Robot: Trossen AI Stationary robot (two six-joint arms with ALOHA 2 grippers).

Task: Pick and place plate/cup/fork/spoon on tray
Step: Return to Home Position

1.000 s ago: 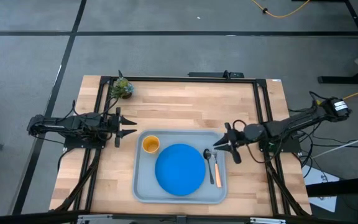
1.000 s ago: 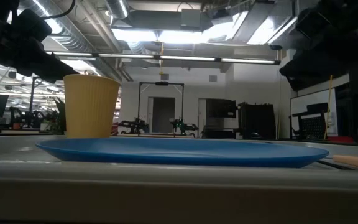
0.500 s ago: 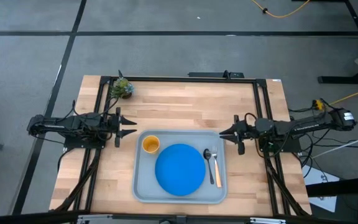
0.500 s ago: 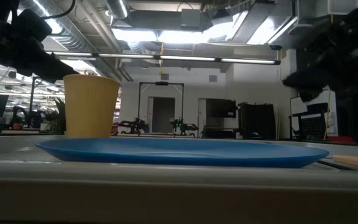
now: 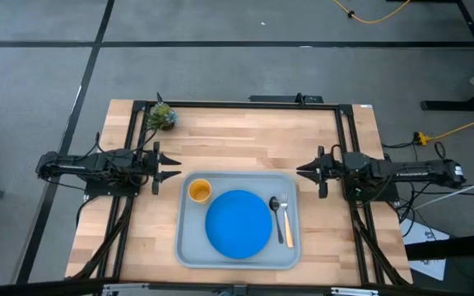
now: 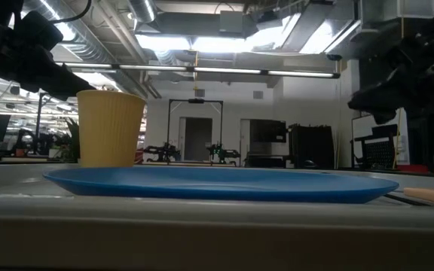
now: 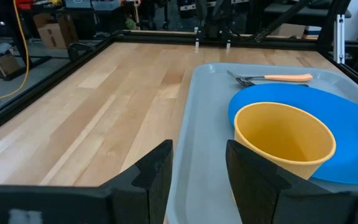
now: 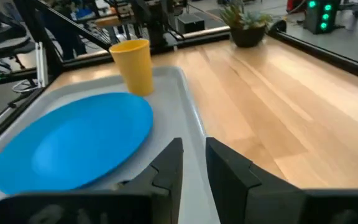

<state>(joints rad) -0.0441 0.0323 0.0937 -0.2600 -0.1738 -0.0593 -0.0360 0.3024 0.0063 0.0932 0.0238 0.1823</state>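
The grey-blue tray (image 5: 189,247) lies on the wooden table, toward its near edge. On the tray rest the blue plate (image 5: 238,224), the orange-yellow cup (image 5: 200,191) upright at its far left corner, the dark spoon (image 5: 275,205) and the tan-handled fork (image 5: 286,228) along its right side. My left gripper (image 5: 176,168) hovers open just left of the tray's far left corner, with the cup (image 7: 284,140) close ahead of it. My right gripper (image 5: 301,170) hovers open by a narrow gap (image 8: 194,165) at the tray's far right corner. Both are empty.
A small potted plant (image 5: 161,115) stands at the table's far left corner. Black frame rails (image 5: 346,140) run along the table's left, right and far sides. Bare wood (image 5: 245,144) lies beyond the tray's far rim.
My right gripper has drawn back from over the tray's right end near the spoon, going toward the table's right edge and a little toward the far edge, and has turned to point straight left. The things on the tray have not moved.
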